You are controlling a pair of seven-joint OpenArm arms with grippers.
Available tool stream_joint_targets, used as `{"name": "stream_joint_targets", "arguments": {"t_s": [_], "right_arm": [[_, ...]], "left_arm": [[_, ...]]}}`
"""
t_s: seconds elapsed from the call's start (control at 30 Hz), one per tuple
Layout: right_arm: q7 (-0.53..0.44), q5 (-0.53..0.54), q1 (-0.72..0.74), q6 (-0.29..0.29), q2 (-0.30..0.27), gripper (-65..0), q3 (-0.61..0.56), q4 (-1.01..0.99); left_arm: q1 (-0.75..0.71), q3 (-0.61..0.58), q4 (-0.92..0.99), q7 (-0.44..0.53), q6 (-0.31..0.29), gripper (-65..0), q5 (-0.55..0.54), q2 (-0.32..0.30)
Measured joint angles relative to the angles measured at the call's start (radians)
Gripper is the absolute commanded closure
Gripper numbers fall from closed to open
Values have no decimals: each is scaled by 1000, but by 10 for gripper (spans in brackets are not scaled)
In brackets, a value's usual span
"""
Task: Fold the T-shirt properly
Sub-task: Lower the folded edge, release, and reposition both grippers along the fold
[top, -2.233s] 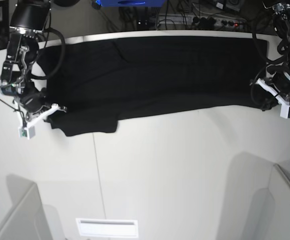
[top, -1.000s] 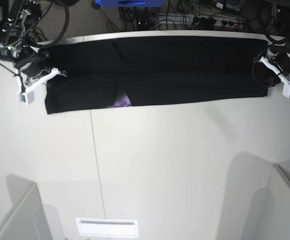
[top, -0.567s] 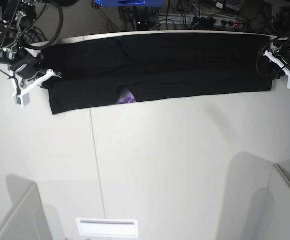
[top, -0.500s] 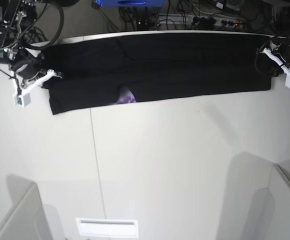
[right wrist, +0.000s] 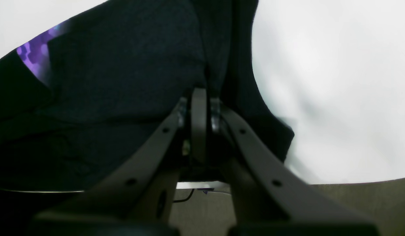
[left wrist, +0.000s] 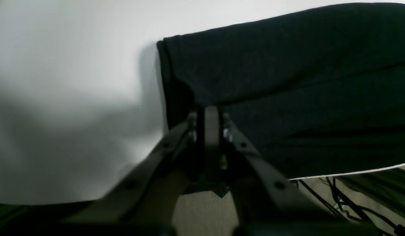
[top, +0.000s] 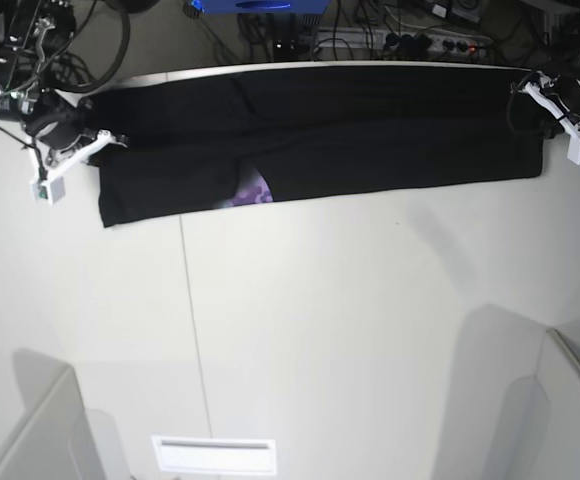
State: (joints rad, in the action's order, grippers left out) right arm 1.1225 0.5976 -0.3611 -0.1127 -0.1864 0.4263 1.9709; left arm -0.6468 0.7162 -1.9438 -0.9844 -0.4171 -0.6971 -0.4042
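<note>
The T-shirt [top: 320, 140] lies stretched in a long black band along the table's [top: 320, 330] far edge — from 10 o'clock to 2 o'clock in the base view, a purple patch of print peeking out at its near hem. The left gripper [top: 540, 100] is raised at 2 o'clock, jaws clamped on the cloth's end. The right gripper [top: 95, 140] mirrors it at 10 o'clock — jaws likewise pinched on the fabric, both arms reaching outward to opposite ends.

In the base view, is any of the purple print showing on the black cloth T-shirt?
Yes, a small purple patch peeks out at the near edge of the black cloth T-shirt, left of its middle.
</note>
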Motion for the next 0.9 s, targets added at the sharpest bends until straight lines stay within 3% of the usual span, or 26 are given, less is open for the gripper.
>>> {"name": "stream_joint_targets", "arguments": {"t_s": [0.13, 0.23, 0.33, 0.4, 0.47, 0.57, 0.63, 0.67, 0.73, 0.77, 0.9], "right_arm": [[0, 1, -5, 0, 3, 0, 0, -3], [0, 1, -9, 0, 2, 0, 0, -3], [2, -3, -22, 0, 2, -183, 0, -3], [-8, -3, -31, 0, 2, -243, 0, -2], [-9, -2, -37, 0, 2, -239, 0, -2], [-32, 14, -39, 0, 8, -210, 50, 0], [-57, -2, -39, 0, 3, -155, 63, 12], [-65, 1, -39, -14, 2, -111, 63, 14], [-74, 34, -33, -106, 3, 0, 58, 13], [-68, 40, -23, -137, 6, 0, 58, 13], [-62, 36, 49, -158, 34, 0, 58, -34]], "left_arm": [[1, 0, 0, 0, 0, 0, 0, 3], [1, 0, 0, 0, 0, -191, 7, 3], [1, 3, 1, 0, 1, -359, 7, 2], [1, 4, 1, -1, 1, -433, 8, 3], [1, 7, 2, 0, 1, -462, 8, 3], [6, 73, 0, 1, -2, -461, -8, 18], [18, 111, 0, 1, 9, -402, 13, 43], [24, 112, 0, -2, 8, -334, 13, 53], [49, 95, 9, -3, 5, -102, 6, 76], [68, 82, 21, -3, 4, 0, 8, 81], [116, 11, 89, 1, 2, 0, 11, 87]]}}
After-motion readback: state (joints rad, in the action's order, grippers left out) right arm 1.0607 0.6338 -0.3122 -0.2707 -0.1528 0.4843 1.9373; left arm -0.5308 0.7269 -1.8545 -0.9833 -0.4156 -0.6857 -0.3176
